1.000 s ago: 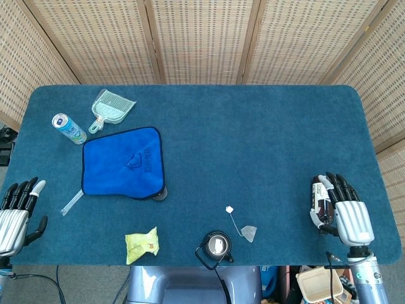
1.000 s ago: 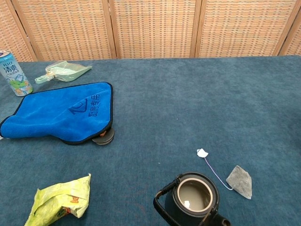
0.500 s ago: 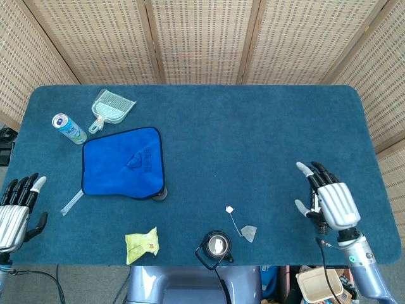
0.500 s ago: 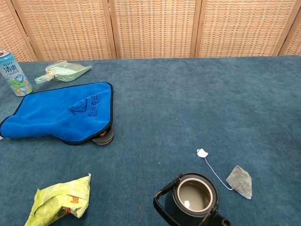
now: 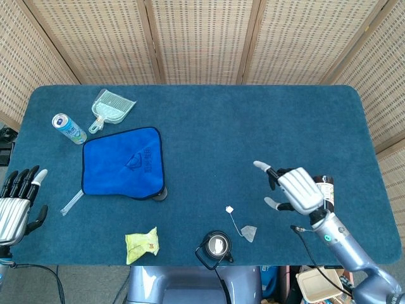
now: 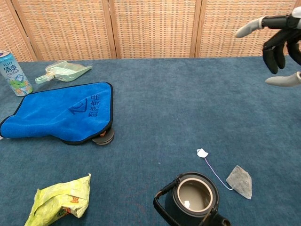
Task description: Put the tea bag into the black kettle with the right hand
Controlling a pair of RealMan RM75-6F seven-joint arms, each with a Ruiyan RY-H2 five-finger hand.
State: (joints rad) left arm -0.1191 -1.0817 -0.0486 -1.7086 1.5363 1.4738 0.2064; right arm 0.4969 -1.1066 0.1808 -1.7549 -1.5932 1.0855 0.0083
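A grey tea bag (image 5: 250,233) (image 6: 239,181) lies flat on the blue table cover, its string running to a small white tag (image 5: 230,209) (image 6: 202,153). Just left of it stands the black kettle (image 5: 217,246) (image 6: 193,199), lid off, at the table's front edge. My right hand (image 5: 296,190) (image 6: 278,42) hovers open above the table, up and to the right of the tea bag, fingers spread and holding nothing. Over the front left corner my left hand (image 5: 16,204) stays open, seen only in the head view.
A blue cloth (image 5: 123,163) covers a dark round lid (image 5: 160,194) at the left. Behind it are a drink can (image 5: 68,128) and a pale green dustpan (image 5: 110,107). A yellow-green wrapper (image 5: 142,244) lies near the front edge. A dark bottle (image 5: 325,190) sits behind my right hand.
My right hand has risen from the table's right front edge and swung left toward the tea bag, entering the chest view. The dark bottle is uncovered. My left hand drifted slightly up.
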